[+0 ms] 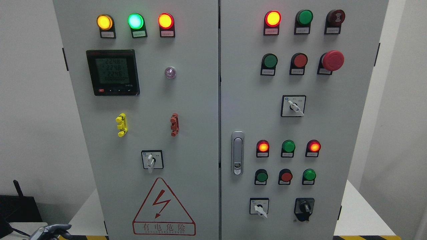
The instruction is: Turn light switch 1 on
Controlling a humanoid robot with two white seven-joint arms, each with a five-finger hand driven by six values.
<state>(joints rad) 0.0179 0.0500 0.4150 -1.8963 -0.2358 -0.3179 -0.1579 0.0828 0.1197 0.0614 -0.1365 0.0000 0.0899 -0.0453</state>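
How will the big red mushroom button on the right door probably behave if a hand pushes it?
The red mushroom button looks rigid, so it should probably travel straight in rather than bend. Its domed, smooth cap may let fingers slide off-centre. It juts out of the fixed right door, so it likely cannot tip or roll.

White surface [362,216] carrying a grey control cabinet [186,110].
The cabinet stands directly on it, filling the frame's centre; bare surface shows at lower left and lower right.

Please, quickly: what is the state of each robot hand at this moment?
Left hand: low at the bottom left corner, holding nothing; only partly in view, so open or shut cannot be told.
Right hand: not in view.
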